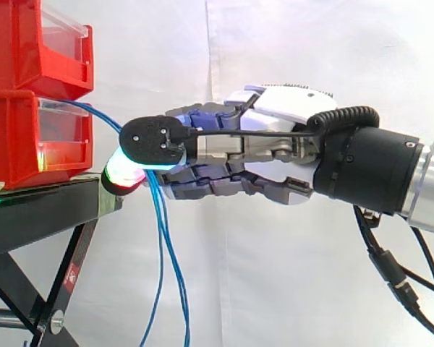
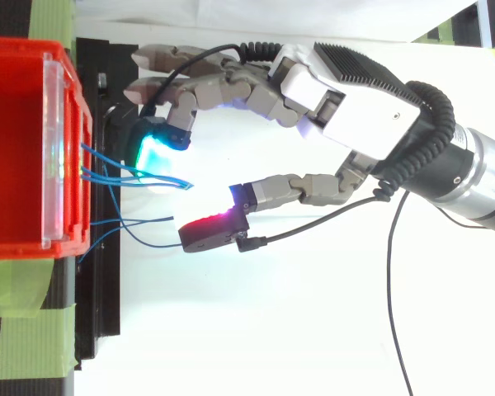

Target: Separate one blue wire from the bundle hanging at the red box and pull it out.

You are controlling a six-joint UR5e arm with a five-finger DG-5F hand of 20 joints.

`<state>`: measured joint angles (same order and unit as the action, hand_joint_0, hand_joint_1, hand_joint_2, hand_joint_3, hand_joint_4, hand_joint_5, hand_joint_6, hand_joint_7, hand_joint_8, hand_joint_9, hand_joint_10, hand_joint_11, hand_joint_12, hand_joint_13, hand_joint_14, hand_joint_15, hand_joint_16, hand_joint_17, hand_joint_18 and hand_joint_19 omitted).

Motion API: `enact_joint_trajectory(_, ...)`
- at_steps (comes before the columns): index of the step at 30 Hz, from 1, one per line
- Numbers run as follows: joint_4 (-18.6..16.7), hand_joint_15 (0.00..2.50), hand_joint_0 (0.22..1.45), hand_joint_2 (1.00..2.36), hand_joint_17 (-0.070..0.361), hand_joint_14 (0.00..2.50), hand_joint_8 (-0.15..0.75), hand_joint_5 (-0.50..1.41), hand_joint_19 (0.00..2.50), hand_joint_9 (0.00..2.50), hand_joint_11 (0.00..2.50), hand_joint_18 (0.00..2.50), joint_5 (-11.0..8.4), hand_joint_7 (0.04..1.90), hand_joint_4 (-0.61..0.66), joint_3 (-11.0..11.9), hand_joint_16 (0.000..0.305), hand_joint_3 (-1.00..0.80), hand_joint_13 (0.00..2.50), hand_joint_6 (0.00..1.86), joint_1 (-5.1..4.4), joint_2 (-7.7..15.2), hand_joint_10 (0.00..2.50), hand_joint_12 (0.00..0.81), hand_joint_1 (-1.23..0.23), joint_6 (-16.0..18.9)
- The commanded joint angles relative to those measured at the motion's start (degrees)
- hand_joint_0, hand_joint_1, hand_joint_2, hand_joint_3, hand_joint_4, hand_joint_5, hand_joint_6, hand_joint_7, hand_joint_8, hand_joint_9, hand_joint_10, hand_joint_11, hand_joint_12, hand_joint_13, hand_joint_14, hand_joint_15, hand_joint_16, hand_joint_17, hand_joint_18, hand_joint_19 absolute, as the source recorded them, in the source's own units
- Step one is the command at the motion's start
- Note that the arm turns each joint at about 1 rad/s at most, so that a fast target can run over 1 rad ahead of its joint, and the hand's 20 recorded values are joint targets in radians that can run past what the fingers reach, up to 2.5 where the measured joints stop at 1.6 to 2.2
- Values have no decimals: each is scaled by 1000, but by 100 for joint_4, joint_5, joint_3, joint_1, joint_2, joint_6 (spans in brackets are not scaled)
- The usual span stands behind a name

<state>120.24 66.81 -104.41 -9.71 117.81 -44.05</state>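
We see the hand (image 2: pixel 359 107) reaching to the front of the lower red bin (image 1: pixel 14 144), fingers relaxed and spread, gripping nothing. The blue wires (image 1: pixel 161 246) hang from the bin's front beside the black stand (image 1: pixel 36 210). From above, they run between a cyan-glowing fingertip (image 2: pixel 155 155) and the red-glowing thumb pad (image 2: pixel 208 233).

This is a robotics lab test rig. A plain white curtain (image 1: pixel 289 58) backs the work, and red storage bins (image 1: pixel 14 144) sit stacked on a black metal stand (image 1: pixel 36 213). Green tape (image 2: pixel 29 330) is stuck down beside it, and an industrial robot arm (image 2: pixel 487 190) reaches in.
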Motion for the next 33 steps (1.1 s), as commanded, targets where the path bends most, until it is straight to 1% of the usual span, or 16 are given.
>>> enact_joint_trajectory(1,0,118,607,1016,115,3,349,-149,78,553,137,365,16,910,227,0,51,-283,325,770,4,-56,4,384,-733,19)
enact_joint_trajectory(2,0,126,608,1016,115,4,349,-150,75,554,141,373,16,914,221,0,51,-279,333,772,4,-109,6,385,-734,2)
enact_joint_trajectory(6,9,134,609,1018,114,4,348,-152,89,572,150,397,16,892,185,0,50,-235,354,793,4,-170,4,385,-739,-16)
enact_joint_trajectory(11,26,171,610,1019,112,7,350,-147,110,614,167,476,-10,900,144,0,50,-196,429,797,4,-170,5,390,-755,-25)
enact_joint_trajectory(18,44,204,616,1018,108,6,352,-145,138,663,185,532,-36,919,123,0,48,-202,500,792,-31,-170,6,395,-768,-7)
enact_joint_trajectory(22,132,264,622,1019,102,10,363,-144,170,731,226,598,-36,920,118,0,45,-205,641,789,-40,-170,7,405,-771,28)
enact_joint_trajectory(23,176,283,625,1019,100,9,366,-144,176,749,240,620,-36,922,112,0,44,-206,681,789,-31,-170,7,404,-772,72)
enact_joint_trajectory(26,378,339,627,1019,97,11,372,-144,178,792,267,636,-54,926,113,0,43,-205,768,788,-48,-170,8,405,-772,362)
enact_joint_trajectory(27,378,364,629,1020,95,12,372,-144,170,796,288,639,-54,927,114,0,42,-205,794,788,-48,-170,9,405,-774,362)
enact_joint_trajectory(28,413,378,631,1019,93,12,375,-144,180,818,311,643,-63,927,117,0,42,-204,812,788,-57,-170,10,404,-774,432)
enact_joint_trajectory(29,501,412,633,1019,92,14,386,-145,165,850,331,646,-80,931,118,0,41,-203,863,788,-57,-170,10,409,-774,608)
enact_joint_trajectory(30,571,424,635,1019,91,14,387,-145,166,855,343,644,-89,929,119,0,40,-206,870,788,-57,-170,11,408,-774,705)
enact_joint_trajectory(31,721,443,634,1020,89,15,393,-145,157,868,346,644,-107,931,119,0,40,-203,902,788,-66,-170,11,409,-774,916)
enact_joint_trajectory(33,923,456,637,1020,85,15,397,-145,151,884,358,641,-133,932,120,0,38,-202,923,788,-75,-170,11,406,-774,1232)
